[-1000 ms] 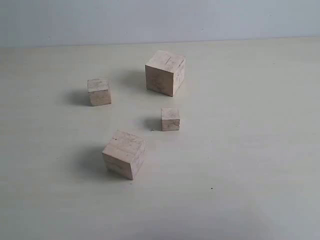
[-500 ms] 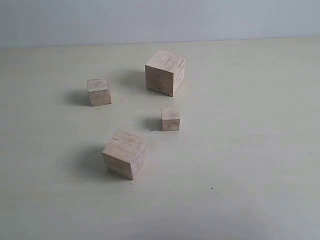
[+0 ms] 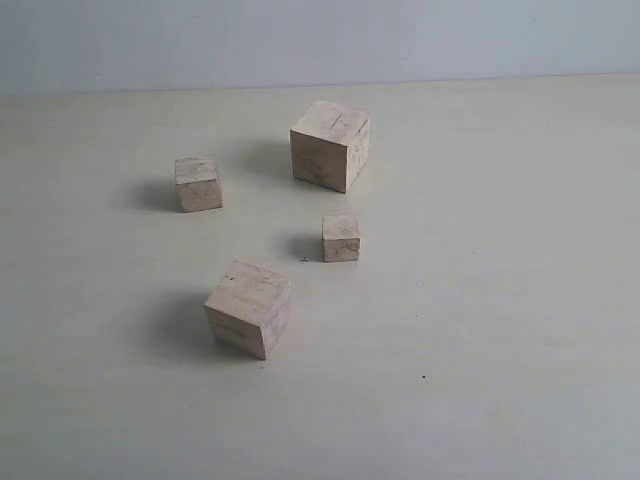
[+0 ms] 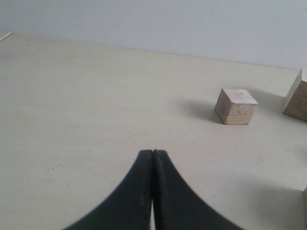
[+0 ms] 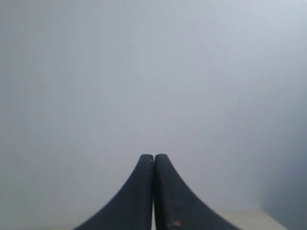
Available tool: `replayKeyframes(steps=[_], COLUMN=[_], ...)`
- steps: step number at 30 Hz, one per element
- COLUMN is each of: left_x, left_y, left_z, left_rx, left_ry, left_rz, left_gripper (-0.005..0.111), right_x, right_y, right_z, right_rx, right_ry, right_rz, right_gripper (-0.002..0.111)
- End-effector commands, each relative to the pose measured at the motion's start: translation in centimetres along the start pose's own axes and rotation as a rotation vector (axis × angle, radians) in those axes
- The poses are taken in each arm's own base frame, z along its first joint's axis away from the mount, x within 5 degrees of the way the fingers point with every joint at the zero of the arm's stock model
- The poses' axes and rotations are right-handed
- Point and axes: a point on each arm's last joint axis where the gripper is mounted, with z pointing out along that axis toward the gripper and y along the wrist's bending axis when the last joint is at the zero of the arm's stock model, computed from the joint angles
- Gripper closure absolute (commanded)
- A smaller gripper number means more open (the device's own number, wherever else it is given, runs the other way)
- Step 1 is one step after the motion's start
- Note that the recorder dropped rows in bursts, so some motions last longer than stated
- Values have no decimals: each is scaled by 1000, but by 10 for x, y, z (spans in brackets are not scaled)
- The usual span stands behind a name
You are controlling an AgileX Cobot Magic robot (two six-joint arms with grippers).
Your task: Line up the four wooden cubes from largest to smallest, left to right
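Four pale wooden cubes lie scattered on the table in the exterior view. The largest cube (image 3: 331, 145) is at the back, a second-largest cube (image 3: 248, 308) at the front, a smaller cube (image 3: 198, 183) at the left, and the smallest cube (image 3: 340, 238) in the middle. Neither arm shows in the exterior view. My left gripper (image 4: 152, 152) is shut and empty, low over the table, with the smaller cube (image 4: 235, 106) ahead and the largest cube's edge (image 4: 297, 97) at the frame side. My right gripper (image 5: 153, 156) is shut, empty, facing the grey wall.
The pale table (image 3: 500, 300) meets a grey-blue wall (image 3: 320, 40) at the back. A small dark speck (image 3: 423, 377) marks the table at the front right.
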Motion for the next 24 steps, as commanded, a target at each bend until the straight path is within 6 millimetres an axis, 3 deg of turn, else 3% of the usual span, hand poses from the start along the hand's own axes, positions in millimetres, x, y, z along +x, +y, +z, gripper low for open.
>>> replayKeyframes(steps=[1, 7, 10, 16, 21, 24], left_x=[0, 0, 0, 0, 0, 0], left_y=[0, 0, 0, 0, 0, 0], left_z=[0, 0, 0, 0, 0, 0], left_rx=[5, 5, 5, 5, 5, 5], left_ry=[-8, -8, -8, -8, -8, -8], left_rz=[5, 5, 5, 5, 5, 5], left_gripper=[107, 107, 107, 107, 107, 107], right_x=[-12, -28, -38, -95, -139, -152], right_y=[0, 1, -5, -2, 5, 8], right_z=[-2, -6, -4, 10, 55, 92], right_rx=[-6, -10, 32, 27, -12, -28], right_ry=[-139, -330, -309, -215, 14, 184], right_rz=[-3, 7, 167, 204, 145, 47], right_gripper=[108, 108, 108, 108, 108, 108])
